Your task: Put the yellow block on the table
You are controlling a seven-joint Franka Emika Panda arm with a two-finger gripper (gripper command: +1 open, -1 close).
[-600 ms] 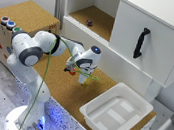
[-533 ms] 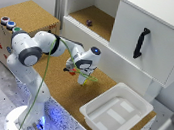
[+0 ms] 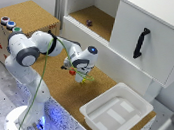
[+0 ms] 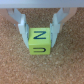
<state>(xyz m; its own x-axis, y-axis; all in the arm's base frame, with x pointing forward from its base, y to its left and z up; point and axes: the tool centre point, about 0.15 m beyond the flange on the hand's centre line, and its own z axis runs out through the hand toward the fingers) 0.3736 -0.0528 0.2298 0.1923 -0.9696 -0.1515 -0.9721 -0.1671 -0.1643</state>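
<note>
Looking through the wrist view, you see the yellow block (image 4: pixel 39 41) held above the cork of the table (image 4: pixel 15 65) between the two fingers (image 4: pixel 21 26) of the gripper (image 4: pixel 40 29), which stand slightly spread on either side of it. Off to the exterior view's right, your white tray (image 3: pixel 116 113) holds nothing, while the open cabinet shelf (image 3: pixel 99 18) behind carries a small dark object (image 3: pixel 89 22).

Nothing visibly changed: arm (image 3: pixel 43 48) same pose, fingers (image 4: pixel 20 24) unmoved.
</note>
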